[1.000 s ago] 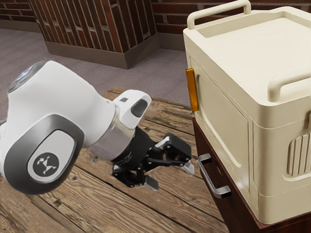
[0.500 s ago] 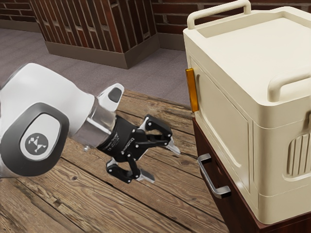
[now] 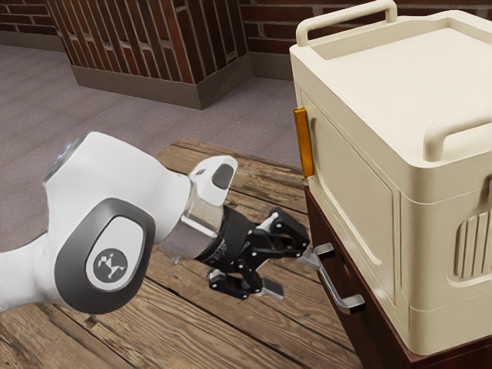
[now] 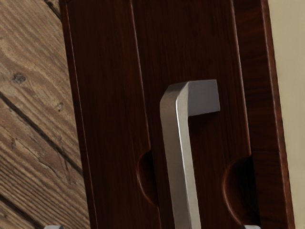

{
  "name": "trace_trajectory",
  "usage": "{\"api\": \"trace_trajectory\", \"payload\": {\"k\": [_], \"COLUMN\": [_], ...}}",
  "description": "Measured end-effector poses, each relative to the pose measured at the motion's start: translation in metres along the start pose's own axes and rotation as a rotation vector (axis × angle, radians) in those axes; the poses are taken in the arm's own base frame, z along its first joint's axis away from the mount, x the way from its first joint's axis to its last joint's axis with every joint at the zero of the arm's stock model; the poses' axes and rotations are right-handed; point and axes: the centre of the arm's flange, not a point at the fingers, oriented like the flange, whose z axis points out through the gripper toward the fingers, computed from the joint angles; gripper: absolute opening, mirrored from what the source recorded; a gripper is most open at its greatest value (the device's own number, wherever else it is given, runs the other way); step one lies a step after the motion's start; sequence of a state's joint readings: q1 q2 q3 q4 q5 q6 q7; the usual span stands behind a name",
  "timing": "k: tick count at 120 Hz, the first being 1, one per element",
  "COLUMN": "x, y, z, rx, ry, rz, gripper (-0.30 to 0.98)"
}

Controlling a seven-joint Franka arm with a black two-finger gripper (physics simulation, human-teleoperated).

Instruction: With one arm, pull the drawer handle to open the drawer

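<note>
Reaches in with the white arm (image 3: 108, 223) from the exterior view's left, bringing the black gripper (image 3: 292, 274) close to the drawer handle (image 4: 175, 148). Holds the jaws spread apart, released, with no grasp on anything. In the wrist view, has the handle between the fingertips, well apart from both. In the exterior view, overlaps the handle's upper end with one finger; cannot tell from there about any touch.

Just beyond the gripper, find the handle mounted on the dark red drawer front (image 4: 109, 119), near the cabinet's edge (image 4: 259, 71). Looks shut, with no gap to be seen. Reckon the approach as nearly done, the grasp and the whole pull as left to do. Probably calls for a touch more reach, then closing on the handle, then drawing away from the cabinet. Could slip off if closed too near the end.

Farther on, see the cream box (image 3: 357, 196) resting atop the cabinet, then the brick wall (image 3: 269, 34) behind.
</note>
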State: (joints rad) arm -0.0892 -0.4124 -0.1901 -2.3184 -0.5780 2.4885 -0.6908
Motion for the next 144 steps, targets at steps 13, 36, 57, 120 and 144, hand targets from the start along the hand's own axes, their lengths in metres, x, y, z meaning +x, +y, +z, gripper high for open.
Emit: {"api": "trace_trajectory", "payload": {"k": [13, 36, 57, 120, 144], "x": [0.001, 0.0, -0.001, -0.001, 0.006], "y": [0.002, -0.002, -0.005, -0.002, -0.005], "z": [0.006, 0.015, 0.018, 0.031, 0.051], "rx": [-0.015, -0.018, -0.013, 0.003, 0.0], "ry": [0.018, 0.026, 0.024, 0.0, 0.023], "rz": [0.015, 0.03, 0.04, 0.046, 0.032], "gripper": [0.45, 0.42, 0.39, 0.3, 0.31]}}
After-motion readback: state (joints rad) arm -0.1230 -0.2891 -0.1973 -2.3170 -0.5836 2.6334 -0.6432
